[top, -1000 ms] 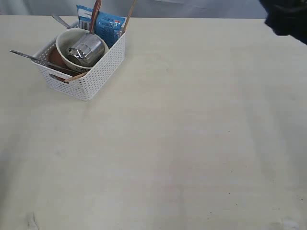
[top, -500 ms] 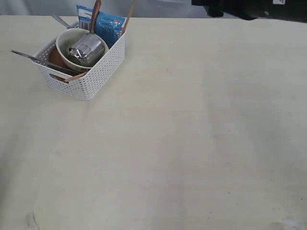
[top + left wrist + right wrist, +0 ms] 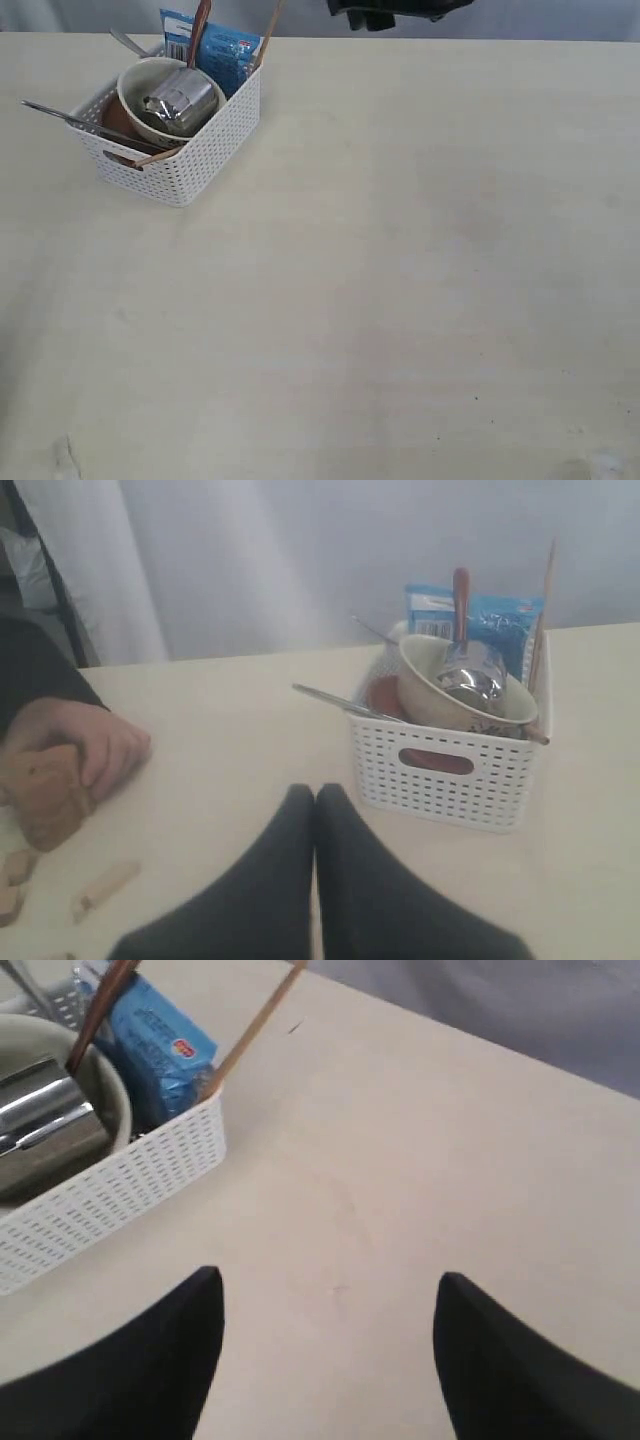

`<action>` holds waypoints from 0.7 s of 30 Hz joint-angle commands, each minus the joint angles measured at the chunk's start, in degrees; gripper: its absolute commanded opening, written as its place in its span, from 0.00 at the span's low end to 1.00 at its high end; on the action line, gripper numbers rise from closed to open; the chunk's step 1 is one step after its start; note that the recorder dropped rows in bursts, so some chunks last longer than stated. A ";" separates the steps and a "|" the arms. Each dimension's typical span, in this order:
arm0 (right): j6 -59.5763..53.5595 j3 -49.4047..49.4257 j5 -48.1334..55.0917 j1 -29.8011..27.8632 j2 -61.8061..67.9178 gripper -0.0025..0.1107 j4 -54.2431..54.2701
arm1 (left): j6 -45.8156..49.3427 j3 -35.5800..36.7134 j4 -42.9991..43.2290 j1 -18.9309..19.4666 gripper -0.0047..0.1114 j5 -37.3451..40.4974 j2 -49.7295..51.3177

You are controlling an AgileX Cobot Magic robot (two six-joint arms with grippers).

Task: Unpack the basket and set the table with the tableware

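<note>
Exterior view. At the far left of the table, one basket. Inside it, one bowl with one cup lying in it. Behind the bowl, one spoon and one packet, both propped up. Two steel handles poking out over the rim; fork or knife, cannot tell. One chopstick leaning at the far corner, plus a second brown tip over the near rim. At the far edge, a dark piece of arm, jaws not shown here.

Left wrist view. Left gripper pressed together, nothing between the fingers, near the basket but apart from it. One reddish plate tucked beside the bowl. Well apart from the basket, one hand of a person resting on the table, closed on a brown lump, with a few small blocks near it.

Right wrist view. Right gripper part open, empty, touching nothing, above bare table just beside the basket corner. In sight there: one cup, one packet, one chopstick.
</note>
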 commanded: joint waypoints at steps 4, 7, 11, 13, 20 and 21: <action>-27.13 -3.53 -2.61 -7.67 7.33 0.54 29.37 | 0.05 0.22 -0.06 0.15 0.04 -0.23 -0.18; -48.31 -3.66 0.18 -12.79 10.39 0.54 53.43 | 0.05 0.22 -0.06 0.15 0.04 -0.23 -0.18; -67.95 -6.64 12.99 -18.56 16.61 0.54 78.15 | 0.05 0.22 -0.06 0.15 0.04 -0.23 -0.18; -71.27 -9.31 18.79 -20.09 20.24 0.54 83.86 | 0.05 0.22 -0.06 0.15 0.04 -0.23 -0.18; -74.21 -21.43 19.49 -19.31 32.96 0.65 87.06 | 0.05 0.22 -0.06 0.15 0.04 -0.23 -0.18; -74.33 -22.69 19.49 -19.31 34.16 0.65 87.31 | 0.05 0.22 -0.06 0.15 0.04 -0.23 -0.18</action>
